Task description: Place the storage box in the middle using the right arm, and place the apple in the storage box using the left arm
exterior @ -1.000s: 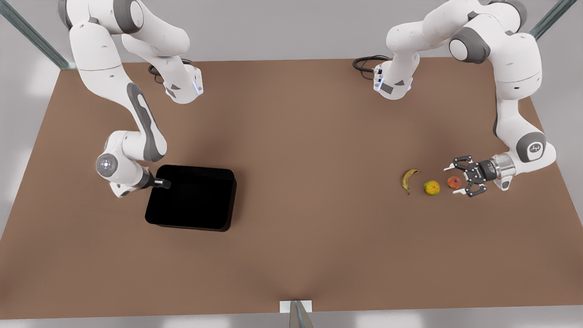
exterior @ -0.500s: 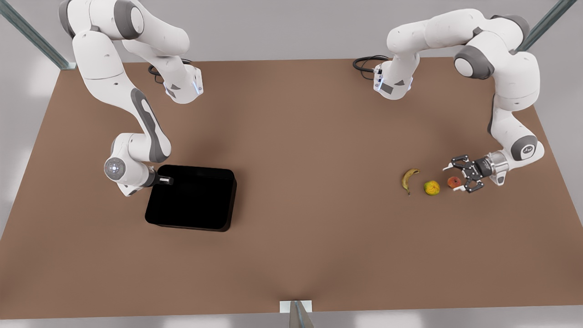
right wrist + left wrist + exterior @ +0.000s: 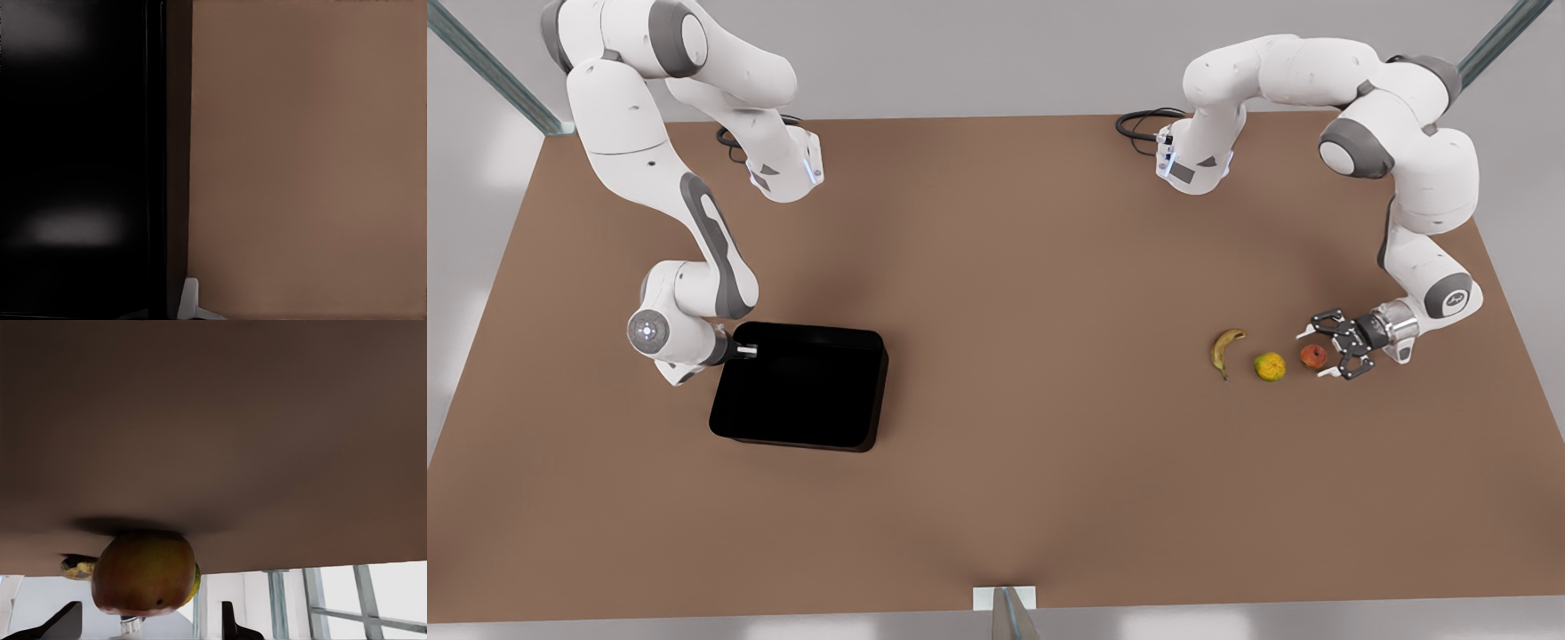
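The black storage box (image 3: 800, 387) rests on the table at the front view's left. My right gripper (image 3: 745, 351) is down at the box's left wall, close to its far corner. The right wrist view shows that wall (image 3: 157, 160) running past one white fingertip (image 3: 190, 300) on its outer side. The small red-orange apple (image 3: 1312, 356) lies at the front view's right. My left gripper (image 3: 1312, 355) is low and open, one finger on each side of the apple (image 3: 143, 573), not squeezing it.
A yellow-green round fruit (image 3: 1270, 366) and a browning banana (image 3: 1224, 348) lie in a row just left of the apple. Both arm bases stand at the table's far edge. The brown table (image 3: 1032, 373) stretches bare between box and fruits.
The left gripper has sunk and slid toward the apple, so the fruit now lies between its open fingers. The right gripper has dropped onto the box's left wall and drawn back slightly.
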